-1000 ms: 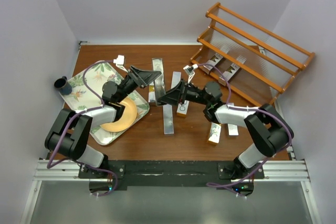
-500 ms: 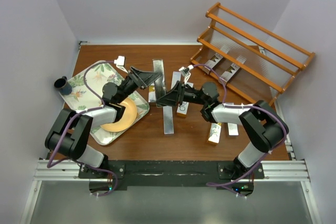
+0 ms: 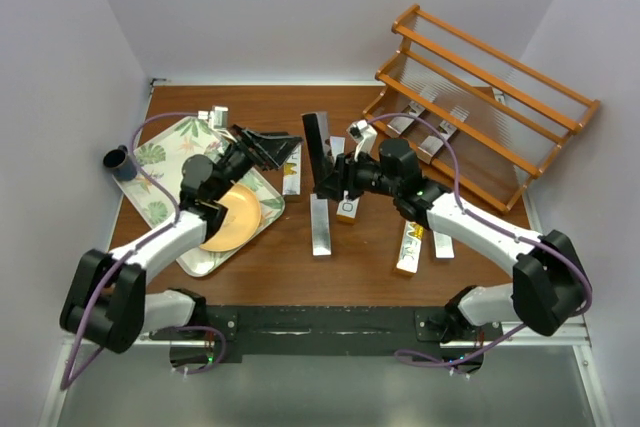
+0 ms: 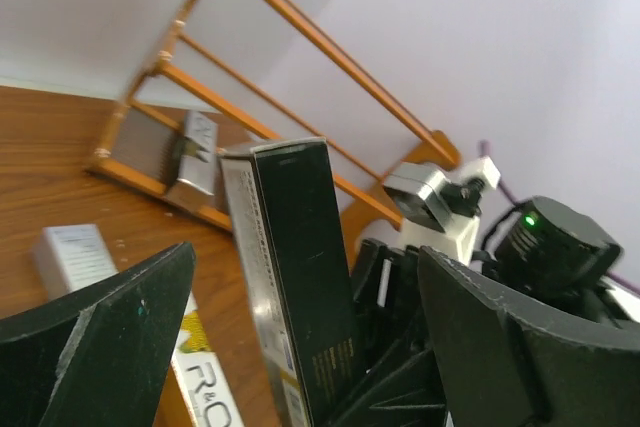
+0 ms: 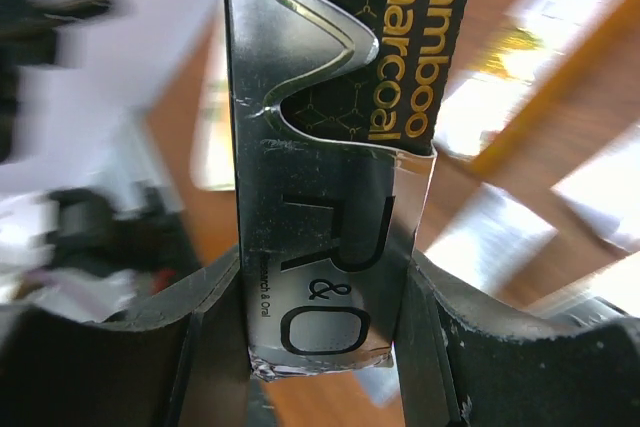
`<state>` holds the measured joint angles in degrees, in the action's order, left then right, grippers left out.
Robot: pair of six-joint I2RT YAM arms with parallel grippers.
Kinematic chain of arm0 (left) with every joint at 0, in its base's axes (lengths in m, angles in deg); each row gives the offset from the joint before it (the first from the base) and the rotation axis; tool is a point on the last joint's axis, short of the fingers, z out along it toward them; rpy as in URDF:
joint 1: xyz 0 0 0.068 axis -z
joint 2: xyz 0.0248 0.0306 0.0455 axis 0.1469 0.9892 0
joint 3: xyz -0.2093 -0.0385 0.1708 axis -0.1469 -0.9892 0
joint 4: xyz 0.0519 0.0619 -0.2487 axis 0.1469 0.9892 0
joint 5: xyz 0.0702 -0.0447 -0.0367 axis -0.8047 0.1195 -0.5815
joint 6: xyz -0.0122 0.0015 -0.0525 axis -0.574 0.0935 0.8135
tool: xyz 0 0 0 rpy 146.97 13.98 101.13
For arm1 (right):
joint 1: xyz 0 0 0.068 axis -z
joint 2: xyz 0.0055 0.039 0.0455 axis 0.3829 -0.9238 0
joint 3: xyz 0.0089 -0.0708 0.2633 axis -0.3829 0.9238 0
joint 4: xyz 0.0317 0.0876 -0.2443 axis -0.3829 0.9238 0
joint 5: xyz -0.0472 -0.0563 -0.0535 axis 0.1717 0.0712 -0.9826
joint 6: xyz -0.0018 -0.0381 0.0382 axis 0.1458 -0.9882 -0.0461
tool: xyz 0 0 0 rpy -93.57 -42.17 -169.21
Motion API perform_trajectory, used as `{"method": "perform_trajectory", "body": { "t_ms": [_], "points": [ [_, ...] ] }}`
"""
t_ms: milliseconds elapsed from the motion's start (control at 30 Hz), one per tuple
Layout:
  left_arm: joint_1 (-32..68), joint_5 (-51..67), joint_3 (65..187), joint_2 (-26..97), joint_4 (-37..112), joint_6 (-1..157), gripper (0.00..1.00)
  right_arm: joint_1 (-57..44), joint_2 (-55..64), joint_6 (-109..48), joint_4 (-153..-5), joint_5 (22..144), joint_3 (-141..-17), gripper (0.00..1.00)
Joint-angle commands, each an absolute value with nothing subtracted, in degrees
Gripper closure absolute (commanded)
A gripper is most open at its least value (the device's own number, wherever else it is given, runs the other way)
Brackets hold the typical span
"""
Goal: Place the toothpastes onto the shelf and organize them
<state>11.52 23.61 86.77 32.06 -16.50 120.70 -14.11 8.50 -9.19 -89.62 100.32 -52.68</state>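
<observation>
My right gripper (image 3: 333, 185) (image 5: 325, 292) is shut on the lower end of a silver and black toothpaste carton (image 3: 319, 151) (image 5: 330, 147) (image 4: 300, 277), which stands nearly upright above mid-table. My left gripper (image 3: 280, 150) (image 4: 305, 252) is open just left of it, its fingertips just short of the carton. Several more toothpastes lie flat on the table, among them one (image 3: 320, 229) at the centre and one (image 3: 409, 248) further right. Two cartons (image 3: 405, 123) rest on the lowest tier of the orange-brown shelf (image 3: 500, 57) at the back right.
A leaf-patterned tray (image 3: 165, 152) with an orange plate (image 3: 235, 219) sits at the left under my left arm. A dark cup (image 3: 120, 161) stands at the left table edge. White walls close in the back and both sides.
My left gripper has opened, let go of the carton and drawn back a little. My right gripper has shut on the carton and turned it a little.
</observation>
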Motion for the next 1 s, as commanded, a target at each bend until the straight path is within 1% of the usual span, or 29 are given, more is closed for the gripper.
{"method": "perform_trajectory", "body": {
  "t_ms": [0,33,67,200,367,467,500,667,733,800,900,967],
  "points": [
    [11.24,12.57,92.65,25.80,6.60,107.25,0.01,-13.96,10.58,-21.04,-68.19,82.60,-56.78,0.72],
    [11.33,11.50,93.19,25.10,8.90,105.24,0.01,-13.96,11.02,-22.09,-67.22,79.71,-56.78,0.72],
    [11.24,10.36,93.55,23.70,12.92,104.61,0.01,-13.96,11.28,-22.36,-65.90,78.55,-56.60,0.72],
    [11.33,6.57,96.70,21.49,21.56,101.54,0.01,-13.96,11.73,-22.80,-61.68,73.54,-57.39,0.71],
    [11.33,4.99,99.96,19.73,31.49,98.46,0.01,-13.96,12.34,-22.80,-55.45,66.69,-59.67,0.70],
    [11.33,3.67,102.77,18.85,37.38,96.09,0.01,-13.96,12.78,-22.71,-51.40,64.83,-60.91,0.70],
    [11.33,3.93,102.86,18.76,38.09,95.21,0.01,-13.96,12.87,-22.72,-50.87,63.00,-61.17,0.70],
    [11.24,8.40,103.91,19.99,39.50,95.73,0.01,-13.96,13.92,-24.03,-48.93,62.11,-61.70,0.70],
    [11.33,8.67,104.88,21.30,42.92,96.25,0.01,-13.96,14.01,-24.38,-47.44,60.87,-62.22,0.70],
    [11.33,9.46,104.89,21.75,42.85,98.00,0.01,-13.96,15.06,-26.04,-47.69,61.39,-61.79,0.70],
    [11.33,13.41,101.99,22.36,36.88,102.56,0.01,-13.87,16.82,-27.37,-50.33,65.51,-59.77,0.70],
    [11.77,16.48,99.89,23.33,31.70,105.29,0.01,-13.96,18.23,-27.90,-52.79,70.52,-58.45,0.69]
  ]
}}
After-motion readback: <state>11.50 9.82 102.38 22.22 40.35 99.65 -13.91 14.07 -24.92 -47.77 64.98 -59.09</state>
